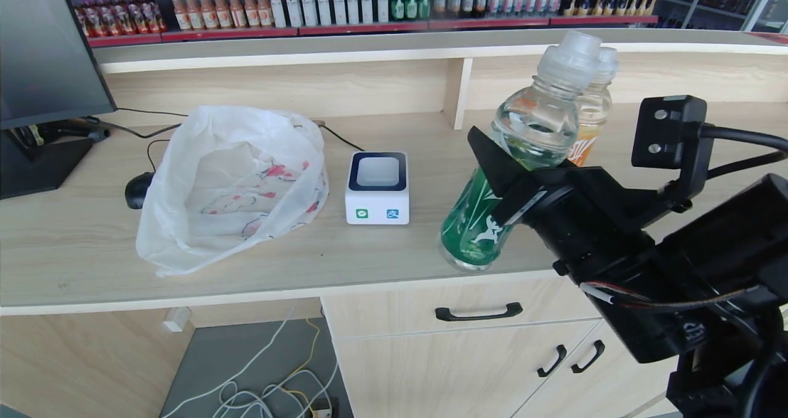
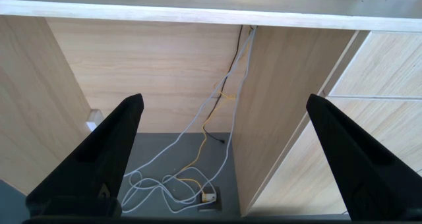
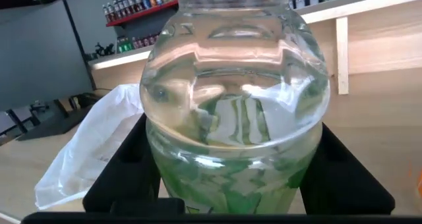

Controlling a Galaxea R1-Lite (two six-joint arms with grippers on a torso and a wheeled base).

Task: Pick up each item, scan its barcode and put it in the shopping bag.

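Green bottle [image 1: 477,227] | tilted, clamped between right fingers [image 1: 492,162] | left fingers [image 2: 99,165] apart

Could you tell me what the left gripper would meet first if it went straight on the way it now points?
Probably the hanging cables in the recess under the counter, or the wooden back panel behind them. The left gripper frames nothing nearer, though depth is unclear.

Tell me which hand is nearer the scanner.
Right. The right hand holds the green bottle above the counter, just right of the scanner; the left hand hangs open at counter level, facing the cables underneath.
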